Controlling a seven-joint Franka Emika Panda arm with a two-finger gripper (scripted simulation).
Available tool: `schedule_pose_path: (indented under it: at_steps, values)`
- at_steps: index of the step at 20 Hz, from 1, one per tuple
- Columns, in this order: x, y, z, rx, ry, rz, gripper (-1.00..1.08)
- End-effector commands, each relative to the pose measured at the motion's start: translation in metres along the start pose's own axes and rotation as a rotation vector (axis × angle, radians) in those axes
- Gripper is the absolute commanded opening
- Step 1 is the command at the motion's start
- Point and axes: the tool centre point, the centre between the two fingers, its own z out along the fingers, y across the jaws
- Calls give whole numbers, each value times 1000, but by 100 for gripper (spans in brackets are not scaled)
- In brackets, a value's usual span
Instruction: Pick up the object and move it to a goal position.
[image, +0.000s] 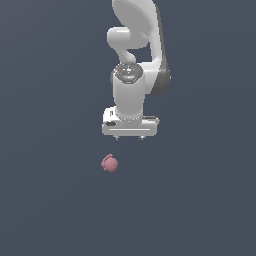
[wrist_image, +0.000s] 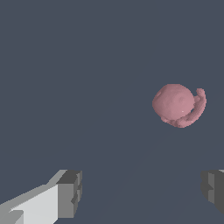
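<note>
Approach step is judged in hand | white tool (wrist_image: 140, 192) is held spread, empty | small dusty-pink lumpy blob (image: 109, 163) lies apart, ungrasped | centring, then descent, is called for.

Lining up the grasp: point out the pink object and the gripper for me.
pink object (image: 109, 163), exterior view, middle of its round body.
pink object (wrist_image: 174, 102), wrist view, its rounded bulk.
gripper (wrist_image: 140, 192), wrist view, midway between the open fingertips.

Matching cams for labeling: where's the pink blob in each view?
Exterior view: pink blob sits alone on the dark floor, below the gripper and slightly toward the exterior view's left.
Wrist view: pink blob lies beyond the open fingers, not between them.
Shared landmark: the gripper.
</note>
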Motion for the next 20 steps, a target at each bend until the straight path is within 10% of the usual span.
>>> schedule_pose_path:
  at_steps: [1, 20]
  values:
    - [0, 0, 0, 0, 0, 0, 100]
    - [7, -17, -6, 10, 2, 0, 100]
